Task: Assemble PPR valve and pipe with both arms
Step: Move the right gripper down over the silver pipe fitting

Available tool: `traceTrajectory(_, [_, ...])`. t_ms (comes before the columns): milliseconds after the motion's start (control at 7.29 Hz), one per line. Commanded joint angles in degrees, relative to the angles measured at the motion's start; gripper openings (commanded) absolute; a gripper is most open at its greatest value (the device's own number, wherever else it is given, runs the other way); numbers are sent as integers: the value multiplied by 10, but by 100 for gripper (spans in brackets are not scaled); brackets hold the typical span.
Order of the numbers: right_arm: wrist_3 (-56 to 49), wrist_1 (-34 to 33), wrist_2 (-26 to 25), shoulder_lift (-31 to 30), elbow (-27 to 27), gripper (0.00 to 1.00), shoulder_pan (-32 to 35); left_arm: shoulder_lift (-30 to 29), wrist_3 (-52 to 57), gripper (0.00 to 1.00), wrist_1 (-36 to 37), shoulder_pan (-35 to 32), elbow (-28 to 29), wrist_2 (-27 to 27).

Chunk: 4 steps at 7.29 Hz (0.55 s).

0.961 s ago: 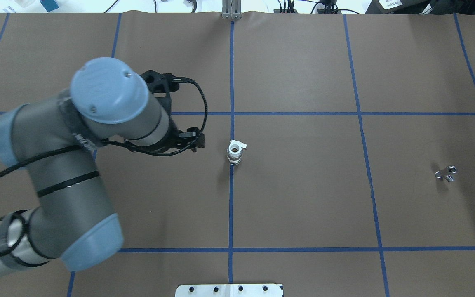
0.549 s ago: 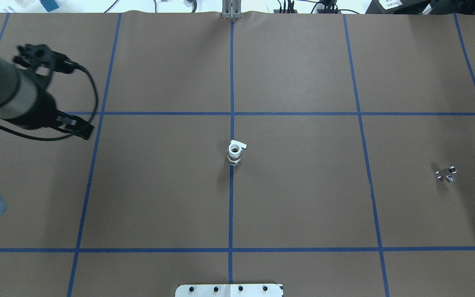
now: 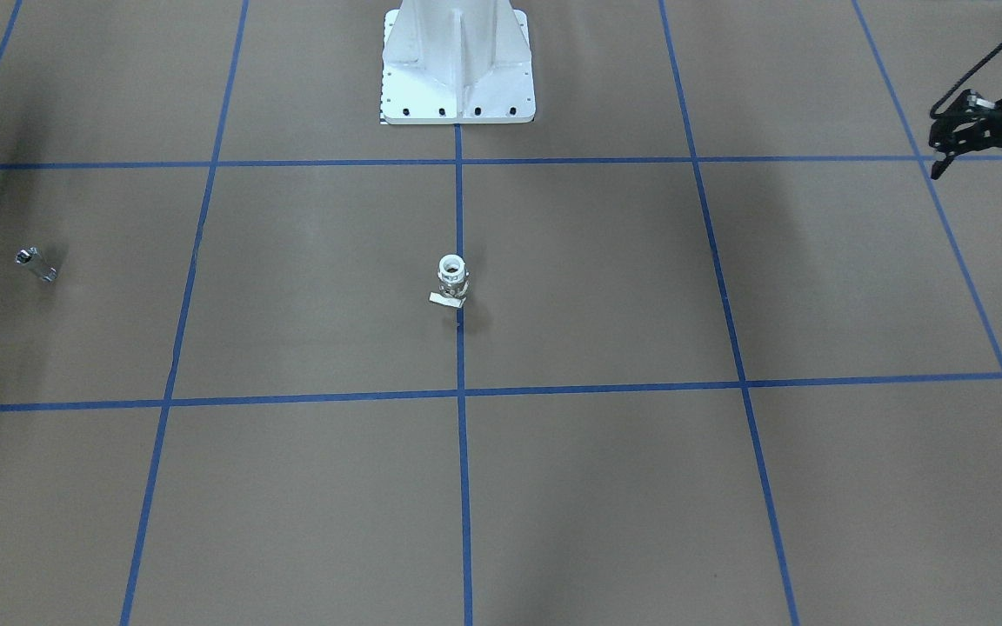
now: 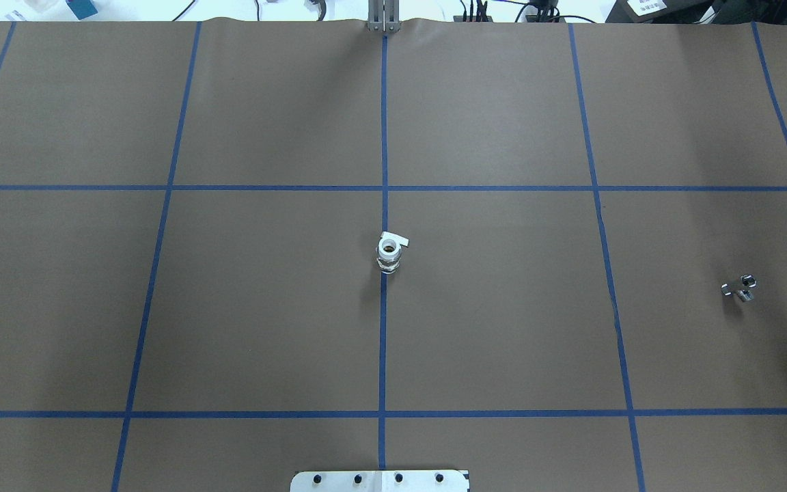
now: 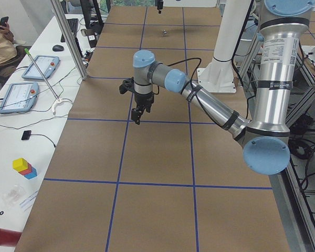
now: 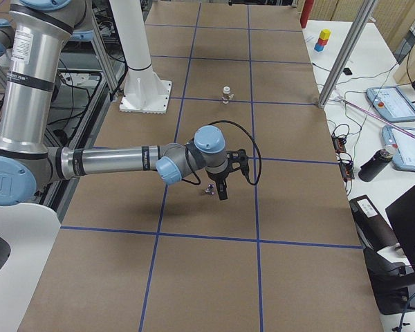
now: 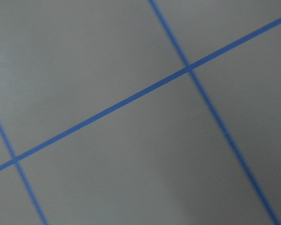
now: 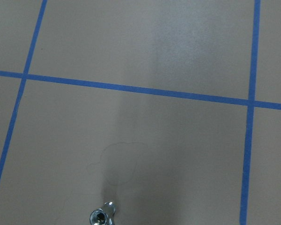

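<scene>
Now left arm (image 5: 210,105) withdrawn leftward, PPR valve (image 4: 389,251) upright, pipe (image 4: 740,288) unmoved

no legible text, no readable numbers

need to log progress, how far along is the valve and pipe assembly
Done: nothing yet. The valve stands alone in the middle of the table, and the pipe lies far off toward the robot's right. In hand: the right gripper hangs well above the table, still short of the pipe; the left gripper hangs well away from the valve. Left: picking up both parts, bringing them together and joining them.
</scene>
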Motion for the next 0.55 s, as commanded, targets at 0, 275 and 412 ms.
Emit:
traceTrajectory(0, [3, 34, -44, 4, -6, 100, -87, 33, 23, 100, -21, -26, 21, -9])
traceTrajectory(275, [2, 87, -45, 3, -55, 100, -128, 34, 23, 100, -26, -26, 27, -9])
traceTrajectory(412, [4, 128, -47, 3, -83, 100, -137, 34, 23, 100, -26, -26, 27, -9])
